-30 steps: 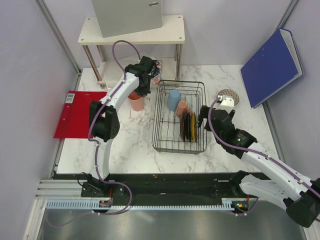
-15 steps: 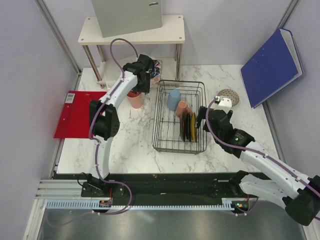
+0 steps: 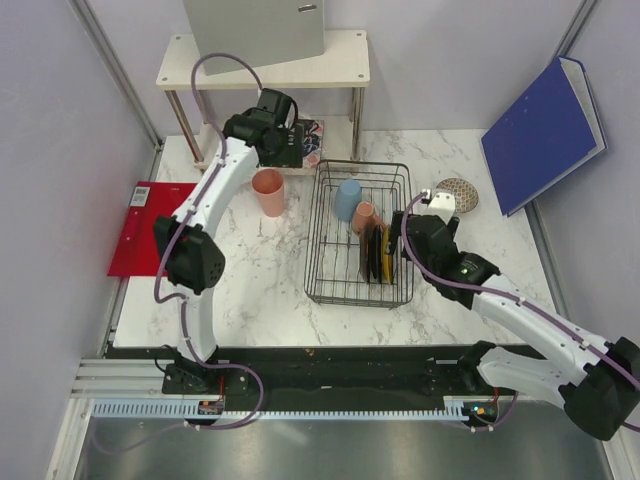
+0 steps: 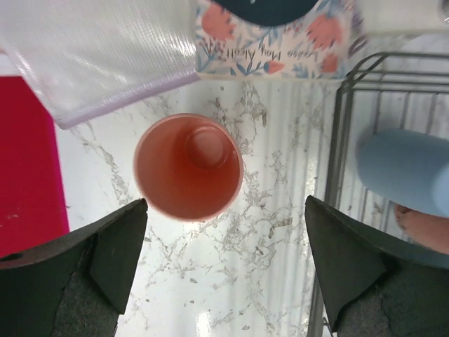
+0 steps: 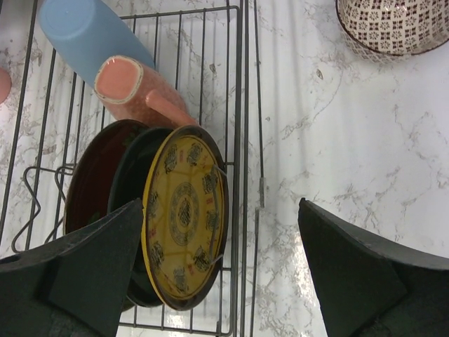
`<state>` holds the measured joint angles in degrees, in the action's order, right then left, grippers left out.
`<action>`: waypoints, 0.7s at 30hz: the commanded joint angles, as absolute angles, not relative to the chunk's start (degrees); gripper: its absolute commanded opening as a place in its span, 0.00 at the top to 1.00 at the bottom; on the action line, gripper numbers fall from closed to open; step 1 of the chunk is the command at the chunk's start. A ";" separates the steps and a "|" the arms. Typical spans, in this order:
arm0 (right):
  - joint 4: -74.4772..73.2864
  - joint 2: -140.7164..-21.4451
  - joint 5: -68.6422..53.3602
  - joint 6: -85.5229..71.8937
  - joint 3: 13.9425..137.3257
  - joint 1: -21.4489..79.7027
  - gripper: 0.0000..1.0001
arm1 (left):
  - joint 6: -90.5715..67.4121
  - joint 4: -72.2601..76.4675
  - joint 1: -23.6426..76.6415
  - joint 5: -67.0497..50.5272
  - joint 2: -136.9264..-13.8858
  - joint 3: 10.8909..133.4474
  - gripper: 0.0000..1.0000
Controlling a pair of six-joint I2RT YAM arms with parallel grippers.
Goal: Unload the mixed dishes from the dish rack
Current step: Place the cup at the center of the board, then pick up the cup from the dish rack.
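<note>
The dark wire dish rack (image 3: 330,270) (image 5: 242,140) holds a light blue cup (image 3: 348,198) (image 5: 88,31) upside down, a small pink mug (image 3: 364,216) (image 5: 133,88), and upright plates: black-yellow (image 5: 186,217) (image 3: 386,254) and dark red (image 5: 95,189). A pink cup (image 3: 269,190) (image 4: 188,166) stands upright on the marble left of the rack. My left gripper (image 3: 278,150) (image 4: 224,267) hovers open above it, holding nothing. The speckled bowl (image 3: 458,193) (image 5: 393,24) sits on the table right of the rack. My right gripper (image 3: 408,240) (image 5: 224,281) is open over the rack's right edge, beside the plates.
A white two-tier shelf (image 3: 340,70) stands at the back, with a floral patterned book (image 4: 273,35) on its lower tier. A red folder (image 3: 150,225) (image 4: 24,168) lies at the left. A blue binder (image 3: 545,135) leans at the right wall.
My left gripper has opened, let go of the pink cup on the table and lifted back away from it. The right gripper has edged closer to the plates.
</note>
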<state>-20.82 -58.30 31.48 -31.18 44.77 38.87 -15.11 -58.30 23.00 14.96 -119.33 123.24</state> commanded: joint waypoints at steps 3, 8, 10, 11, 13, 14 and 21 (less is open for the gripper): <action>-15.74 -66.26 31.99 -26.46 54.47 38.85 0.02 | -16.61 -55.90 27.24 20.04 -102.41 124.64 0.01; -13.71 -75.66 29.45 -22.16 63.53 38.85 0.02 | -17.66 -44.51 34.71 21.62 -89.24 107.88 0.01; -13.54 -80.84 27.87 -20.57 68.80 38.85 0.02 | -19.59 -40.36 36.64 20.40 -81.77 97.15 0.01; -13.45 -82.60 27.08 -19.78 70.56 38.93 0.02 | -20.73 -37.56 37.00 19.09 -79.39 93.90 0.01; -13.54 -87.70 26.37 -17.50 75.48 38.85 0.02 | -23.72 -35.08 37.44 16.54 -72.03 84.58 0.01; -13.62 -89.37 26.28 -16.88 77.06 38.85 0.02 | -24.60 -33.68 37.62 15.83 -69.81 81.51 0.01; -14.50 -102.30 26.28 -14.24 86.03 38.76 0.02 | -27.78 -27.34 38.23 12.22 -49.85 60.75 0.01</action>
